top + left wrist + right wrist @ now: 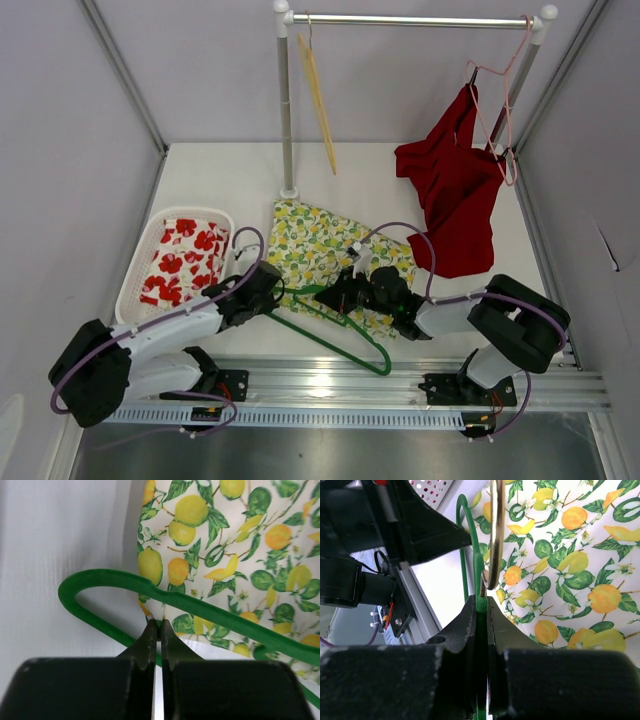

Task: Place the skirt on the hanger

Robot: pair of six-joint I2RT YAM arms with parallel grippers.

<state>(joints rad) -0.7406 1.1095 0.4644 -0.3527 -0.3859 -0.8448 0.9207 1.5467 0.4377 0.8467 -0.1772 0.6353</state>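
Left wrist view shows the left gripper (159, 624) pinched shut just under the upper arm of the green hanger (200, 607), right at the hem of the lemon-print skirt (225, 545). Whether any cloth is caught between the fingers cannot be told. The skirt lies flat on the table ahead of these fingertips and to their right, and the hanger's rounded end loops out to their left over bare table. The right gripper (481, 605) is clamped on the hanger's green wire just below its metal hook (496, 530). To do this step well, the right gripper probably ought to hold the hanger steady. The left should first confirm it has only the top layer of the hem, then draw that edge over the arm low and slowly, so the wire does not skate. Room is tight between the two grippers. The floral-filled basket (135, 270) sits just outboard of the left one, and the base rail (400, 385) runs close behind both. The freest space looks to be forward, across the skirt towards the rack pole (287, 120).
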